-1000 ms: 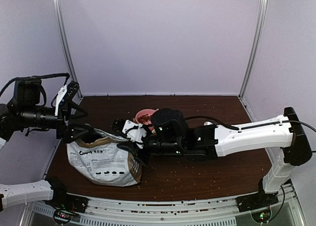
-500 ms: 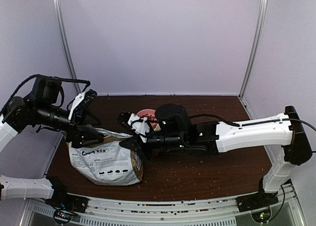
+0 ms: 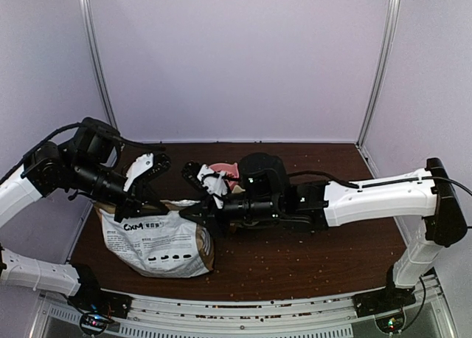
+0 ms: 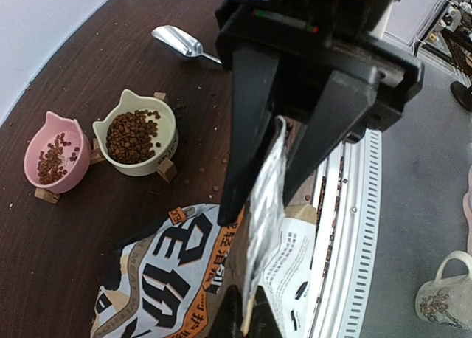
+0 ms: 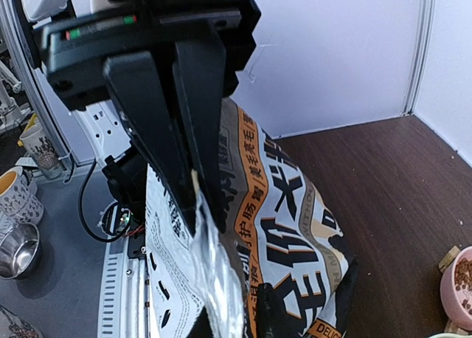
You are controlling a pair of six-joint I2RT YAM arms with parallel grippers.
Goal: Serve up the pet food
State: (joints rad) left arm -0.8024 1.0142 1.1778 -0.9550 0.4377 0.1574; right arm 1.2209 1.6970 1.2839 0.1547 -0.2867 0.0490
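Kibble (image 4: 131, 135) sits in the cream bowl (image 4: 144, 168) and pink bowl (image 4: 74, 177) — loose, light pellets that likely roll, best poured, not pinched. Left claw (image 4: 264, 198) pinches the top lip of the soft bag (image 4: 169, 279); right claw is opening around it.

You see the small dark-brown dry kibble pellets (image 4: 131, 135) heaped in a cream cat-eared bowl (image 4: 140, 167) and a pink cat-eared bowl (image 4: 70, 181), both left of the left gripper (image 4: 262, 205); loose pellets lie scattered around them.
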